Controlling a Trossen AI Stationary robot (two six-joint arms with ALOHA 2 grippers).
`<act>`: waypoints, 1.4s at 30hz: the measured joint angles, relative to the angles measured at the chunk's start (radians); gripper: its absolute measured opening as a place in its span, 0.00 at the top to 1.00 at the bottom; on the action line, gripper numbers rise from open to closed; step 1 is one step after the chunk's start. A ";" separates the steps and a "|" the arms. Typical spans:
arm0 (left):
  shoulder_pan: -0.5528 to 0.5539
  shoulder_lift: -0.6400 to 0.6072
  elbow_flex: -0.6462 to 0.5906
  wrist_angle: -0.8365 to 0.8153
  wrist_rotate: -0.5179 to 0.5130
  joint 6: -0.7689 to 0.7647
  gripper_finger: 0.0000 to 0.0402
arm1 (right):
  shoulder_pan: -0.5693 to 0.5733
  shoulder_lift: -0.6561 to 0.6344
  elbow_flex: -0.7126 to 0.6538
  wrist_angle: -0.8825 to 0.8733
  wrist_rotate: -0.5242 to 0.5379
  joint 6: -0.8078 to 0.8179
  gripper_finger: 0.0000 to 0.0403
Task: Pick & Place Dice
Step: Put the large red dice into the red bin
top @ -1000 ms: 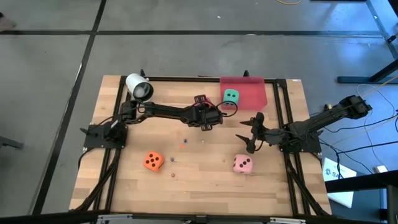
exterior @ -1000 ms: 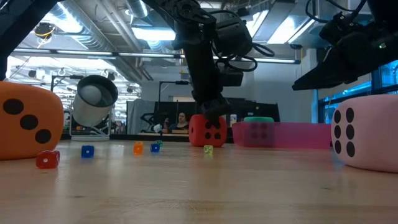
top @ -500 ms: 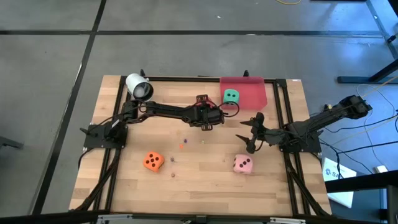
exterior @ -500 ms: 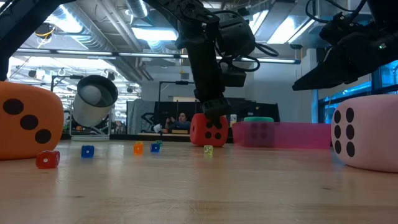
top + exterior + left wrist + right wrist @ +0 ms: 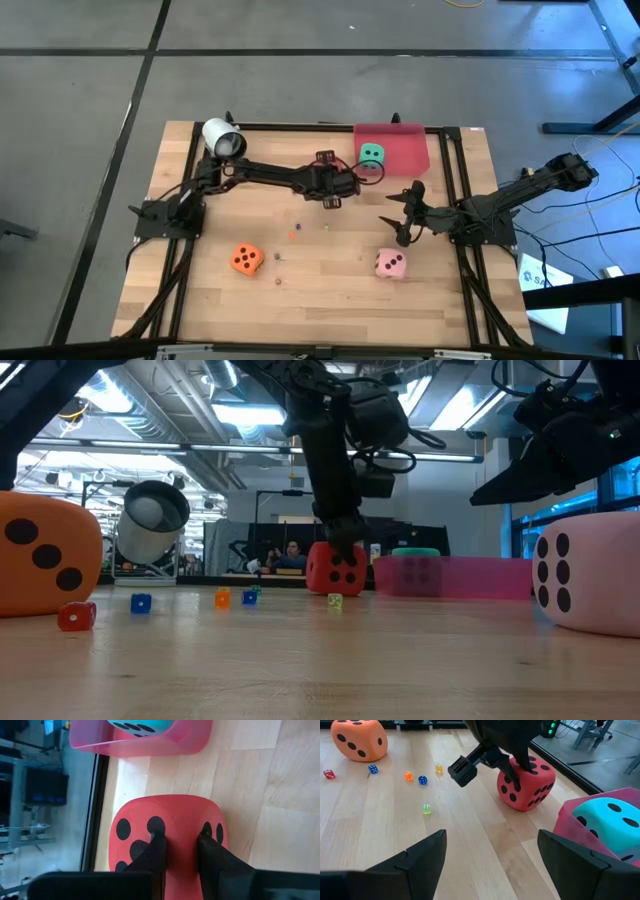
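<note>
The left gripper (image 5: 340, 545) is positioned over the red die (image 5: 334, 569), which rests on the bench near the far edge, just beside the red tray (image 5: 405, 152). In the left wrist view its fingertips (image 5: 156, 841) press narrowly into the die's soft top face, pinching it; the die remains on the bench surface.

The green die (image 5: 372, 154) lies inside the red tray at the far edge. The orange die (image 5: 246, 259) sits toward the near-left area of the bench. The pink die (image 5: 390, 263) sits toward the near-right area.

The right gripper (image 5: 401, 214) hangs above the bench right of centre, just beyond the pink die, with jaws spread wide and nothing between them.

A white cylinder (image 5: 222, 139) lies at the far-left corner. Several tiny dice (image 5: 422, 780) are scattered on the bench centre.
</note>
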 joint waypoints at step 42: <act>0.119 -0.136 0.108 0.366 0.144 0.458 0.91 | 0.104 -0.117 0.000 -0.087 0.026 0.098 0.23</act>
